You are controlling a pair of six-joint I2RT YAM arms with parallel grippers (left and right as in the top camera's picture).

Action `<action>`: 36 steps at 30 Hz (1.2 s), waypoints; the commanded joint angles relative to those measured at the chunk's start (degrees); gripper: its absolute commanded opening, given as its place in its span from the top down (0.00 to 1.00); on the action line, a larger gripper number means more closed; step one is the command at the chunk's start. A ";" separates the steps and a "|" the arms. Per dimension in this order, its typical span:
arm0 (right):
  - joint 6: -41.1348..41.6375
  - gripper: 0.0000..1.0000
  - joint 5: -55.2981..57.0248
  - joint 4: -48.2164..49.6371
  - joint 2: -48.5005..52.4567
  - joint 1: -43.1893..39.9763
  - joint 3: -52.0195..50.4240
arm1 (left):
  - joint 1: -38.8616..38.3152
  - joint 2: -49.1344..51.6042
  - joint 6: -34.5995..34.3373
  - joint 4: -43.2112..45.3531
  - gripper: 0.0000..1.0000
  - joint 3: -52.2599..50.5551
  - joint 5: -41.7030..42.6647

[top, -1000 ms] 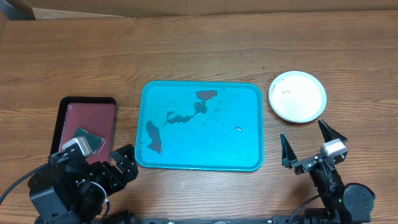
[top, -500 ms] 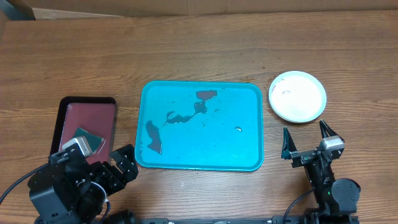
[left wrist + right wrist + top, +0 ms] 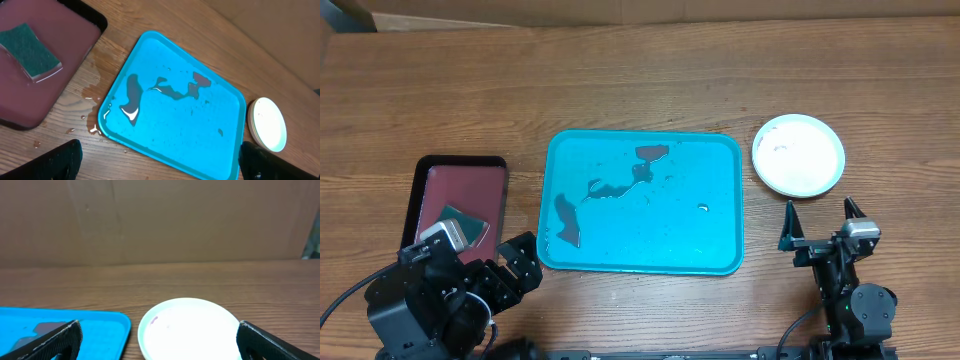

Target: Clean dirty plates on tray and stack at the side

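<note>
The teal-blue tray (image 3: 720, 150) lies mid-table with no plates on it, only dark wet smears and puddles; it also shows in the left wrist view (image 3: 225, 160) and the right wrist view (image 3: 107, 322). A stack of plates (image 3: 798, 155) with a white one on top sits on the table right of the tray, also seen in the left wrist view (image 3: 268, 124) and right wrist view (image 3: 189, 327); a faint reddish smear marks the top plate. My right gripper (image 3: 822, 222) is open and empty, just in front of the stack. My left gripper (image 3: 516, 258) is open and empty at the tray's front left corner.
A dark red black-rimmed tray (image 3: 495, 175) holding a green sponge (image 3: 463, 225) sits left of the teal tray; both show in the left wrist view, the tray (image 3: 75, 30) and the sponge (image 3: 30, 50). Water drops lie on the wood (image 3: 92, 127). A cardboard wall (image 3: 160, 220) stands behind.
My right gripper has come down lower and turned square to the plate stack. The left arm, tray and plates have not moved.
</note>
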 commanded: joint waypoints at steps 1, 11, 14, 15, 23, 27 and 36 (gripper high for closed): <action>0.39 0.00 0.90 0.33 -0.52 -0.35 -0.59 | -0.37 -0.39 0.66 0.09 0.01 -0.20 0.83; 0.39 0.00 0.90 0.33 -0.52 -0.35 -0.59 | -0.37 -0.39 0.66 0.09 0.00 -0.20 0.83; 0.39 0.00 0.90 0.33 -0.52 -0.35 -0.59 | -0.37 -0.39 0.66 0.11 0.00 -0.20 0.83; 0.39 0.00 0.90 0.33 -0.52 -0.35 -0.59 | -0.37 -0.39 0.66 0.09 0.00 -0.20 0.83; 0.39 0.00 0.90 0.33 -0.52 -0.35 -0.59 | -0.37 -0.39 0.66 0.09 0.00 -0.20 0.83; 0.39 0.00 0.90 0.33 -0.52 -0.35 -0.59 | -0.37 -0.39 0.66 0.09 0.00 -0.20 0.83; 0.39 0.00 0.90 0.33 -0.52 -0.35 -0.59 | -0.42 -0.39 1.09 0.61 0.00 -0.20 -0.94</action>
